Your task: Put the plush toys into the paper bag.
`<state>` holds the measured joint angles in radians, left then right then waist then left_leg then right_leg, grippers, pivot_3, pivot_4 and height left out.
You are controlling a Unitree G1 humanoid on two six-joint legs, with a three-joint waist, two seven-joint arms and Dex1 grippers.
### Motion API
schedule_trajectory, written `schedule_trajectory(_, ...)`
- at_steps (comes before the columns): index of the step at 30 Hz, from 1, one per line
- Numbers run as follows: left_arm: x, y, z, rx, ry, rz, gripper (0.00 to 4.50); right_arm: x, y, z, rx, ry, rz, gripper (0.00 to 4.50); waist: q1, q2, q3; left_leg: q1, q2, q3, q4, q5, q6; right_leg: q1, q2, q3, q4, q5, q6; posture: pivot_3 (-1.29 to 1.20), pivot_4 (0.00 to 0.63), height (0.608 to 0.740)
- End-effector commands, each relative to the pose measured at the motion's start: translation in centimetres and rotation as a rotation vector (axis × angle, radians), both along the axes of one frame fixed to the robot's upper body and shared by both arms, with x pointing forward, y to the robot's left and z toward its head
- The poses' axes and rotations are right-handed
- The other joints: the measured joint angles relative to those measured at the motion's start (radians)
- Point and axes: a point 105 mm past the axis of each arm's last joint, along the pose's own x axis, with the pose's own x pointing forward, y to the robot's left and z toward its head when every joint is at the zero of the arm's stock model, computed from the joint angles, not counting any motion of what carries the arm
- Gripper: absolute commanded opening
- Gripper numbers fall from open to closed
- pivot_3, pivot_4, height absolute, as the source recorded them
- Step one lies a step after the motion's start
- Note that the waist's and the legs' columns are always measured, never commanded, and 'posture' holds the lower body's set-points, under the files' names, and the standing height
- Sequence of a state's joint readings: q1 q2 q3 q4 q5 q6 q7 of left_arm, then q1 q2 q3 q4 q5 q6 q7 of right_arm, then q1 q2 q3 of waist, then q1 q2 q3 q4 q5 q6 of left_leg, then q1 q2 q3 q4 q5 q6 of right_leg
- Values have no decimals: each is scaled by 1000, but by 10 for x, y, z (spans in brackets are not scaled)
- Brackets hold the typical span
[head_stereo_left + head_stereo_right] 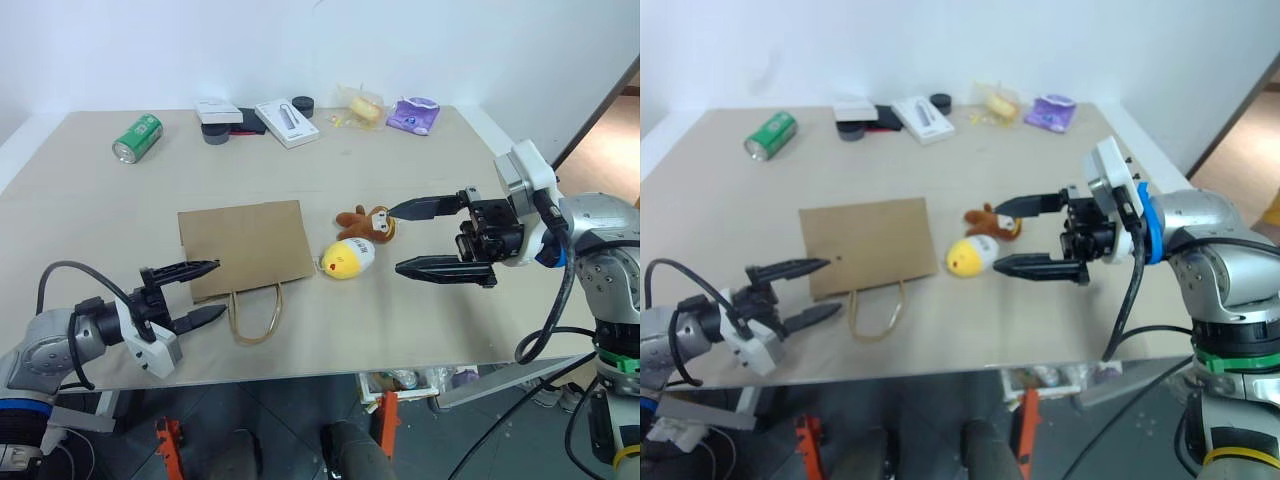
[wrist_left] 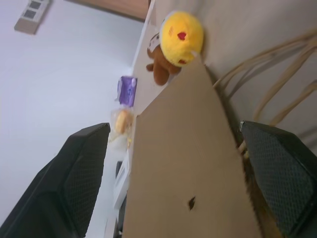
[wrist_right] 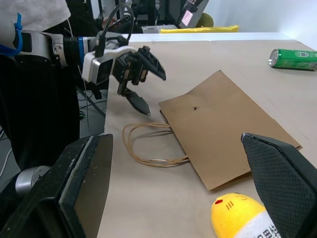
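Reaching stage: neither toy lifted yet, by the look of it.
Right claw (image 1: 432, 236): jaws wide, empty, centre right of frame, tips aimed left at the toys.
Yellow toy (image 1: 348, 258): mid-frame on surface (image 1: 100, 200), just left of right claw, long axis across frame.
Brown monkey (image 1: 368, 223): touching yellow toy, just above it.
Paper bag (image 1: 245, 248): flat, left of toys, handles toward lower edge.
Left claw (image 1: 197, 292): jaws wide, empty, lower left beside the bag.
Nearer arm: right.
Obstacles: none between; green can (image 1: 137, 137) and boxes far at top.

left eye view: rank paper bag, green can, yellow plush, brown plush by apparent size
1. paper bag, by far the largest.
2-3. yellow plush and green can: look alike, and the can lies farther back, so unranked.
4. brown plush, slightly smaller.
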<state>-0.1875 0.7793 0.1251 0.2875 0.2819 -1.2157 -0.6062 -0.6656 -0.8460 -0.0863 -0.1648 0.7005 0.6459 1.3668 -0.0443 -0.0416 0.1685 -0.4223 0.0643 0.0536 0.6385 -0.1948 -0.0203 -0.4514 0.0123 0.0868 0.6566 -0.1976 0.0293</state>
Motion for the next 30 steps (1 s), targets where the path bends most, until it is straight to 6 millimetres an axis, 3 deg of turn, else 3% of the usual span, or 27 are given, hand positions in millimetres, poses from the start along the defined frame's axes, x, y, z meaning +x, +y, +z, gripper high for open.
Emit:
schedule_trajectory(1, -2, 0, -2, 11, -10, -13, 4353, -7, -3, 13, 9, -56, -8, 4500, 0, 0, 0, 0, 0, 0, 0, 0, 0, 0, 0, 0, 0, 0, 0, 0, 150, 740)
schedule_trajectory(7, 0, -4, -9, 26, 9, -17, 4353, -6, -2, 14, 13, -56, -20, 4500, 0, 0, 0, 0, 0, 1, 0, 1, 1, 0, 0, 0, 0, 0, 0, 0, 150, 740)
schedule_trajectory(20, 9, -32, -18, -9, 29, -68, 4353, -8, 3, 20, 32, -60, -26, 4500, 0, 0, 0, 0, 0, 1, 0, 1, 1, 0, 0, 0, 1, 2, 3, 0, 150, 740)
schedule_trajectory(26, 12, -32, -16, -59, 54, -56, 1931, -10, 3, 19, 33, -52, -37, 4500, 0, 0, 0, 0, 0, 1, 0, 1, 1, 0, 0, 0, 1, 2, 3, 0, 150, 740)
schedule_trajectory(29, 13, -33, -5, -114, 41, -60, 361, -11, 4, 18, 38, -45, -40, 4500, 0, 0, 0, 0, 0, 0, 0, 1, 1, 0, 0, 0, 1, 2, 3, 0, 150, 740)
schedule_trajectory(30, 13, -34, 0, -133, 33, -61, 30, -11, 5, 18, 41, -41, -42, 4500, 0, 0, 0, 0, 0, 0, 0, 1, 1, 0, 0, 0, 1, 2, 3, 0, 150, 740)
